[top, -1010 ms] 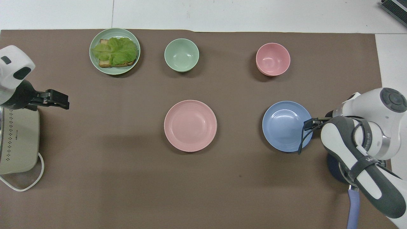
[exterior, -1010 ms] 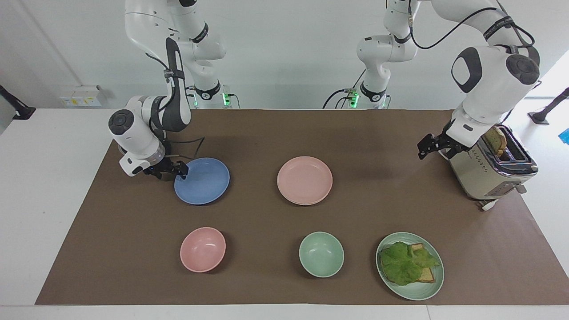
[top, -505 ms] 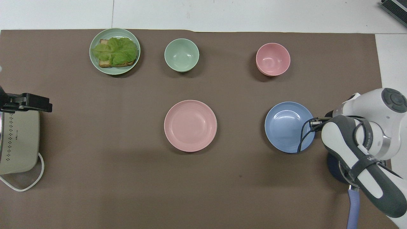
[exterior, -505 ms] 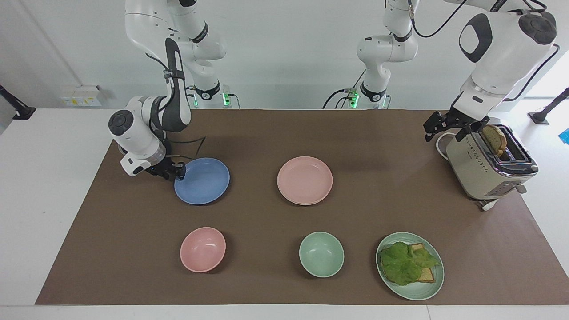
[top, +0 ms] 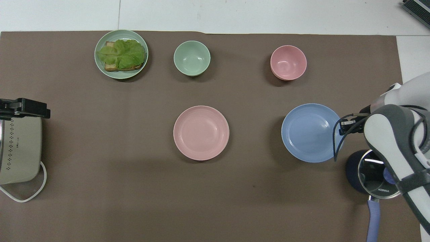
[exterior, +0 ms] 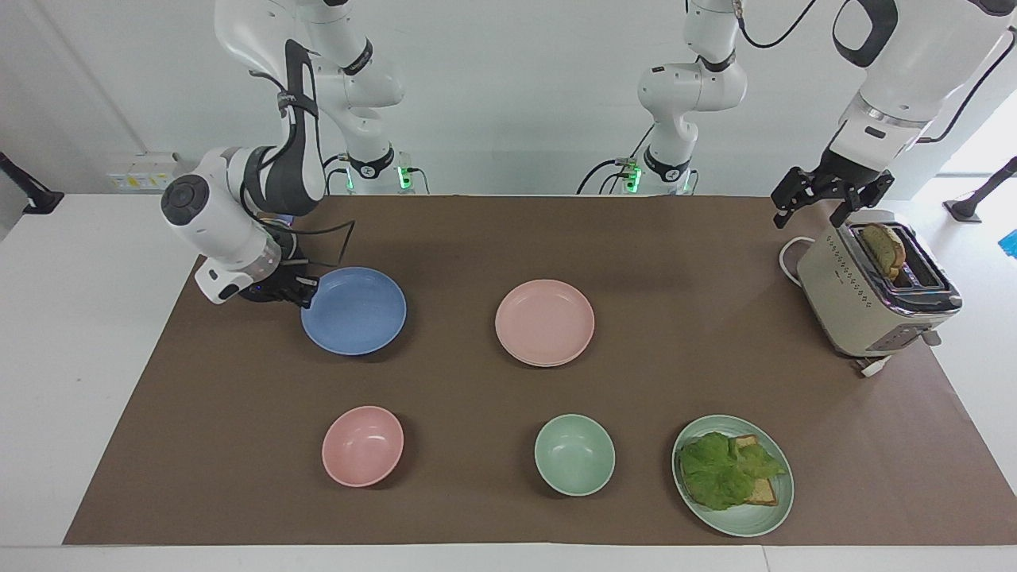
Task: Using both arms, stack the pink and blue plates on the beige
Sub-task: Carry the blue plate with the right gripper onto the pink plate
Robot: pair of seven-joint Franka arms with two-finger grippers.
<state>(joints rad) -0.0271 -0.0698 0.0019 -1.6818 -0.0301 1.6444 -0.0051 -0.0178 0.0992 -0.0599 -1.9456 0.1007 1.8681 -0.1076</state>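
Observation:
The blue plate (exterior: 353,310) (top: 310,132) hangs a little above the brown mat at the right arm's end of the table. My right gripper (exterior: 306,292) (top: 342,125) is shut on its rim, on the edge toward that end. The pink plate (exterior: 544,322) (top: 201,132) lies flat near the middle of the mat, with nothing touching it. My left gripper (exterior: 814,208) (top: 43,110) hangs open and holds nothing, up in the air over the toaster's edge. The beige plate is out of view.
A cream toaster (exterior: 874,294) (top: 18,151) with a bread slice stands at the left arm's end. Farther from the robots sit a pink bowl (exterior: 362,445), a green bowl (exterior: 574,454) and a green plate (exterior: 763,520) of lettuce and toast. A lidded dark pot (top: 369,174) sits by the right arm.
My right gripper shut on the blue plate's rim and raised it slightly, drawing it toward the right arm's end. The left arm rose and pulled back over the toaster.

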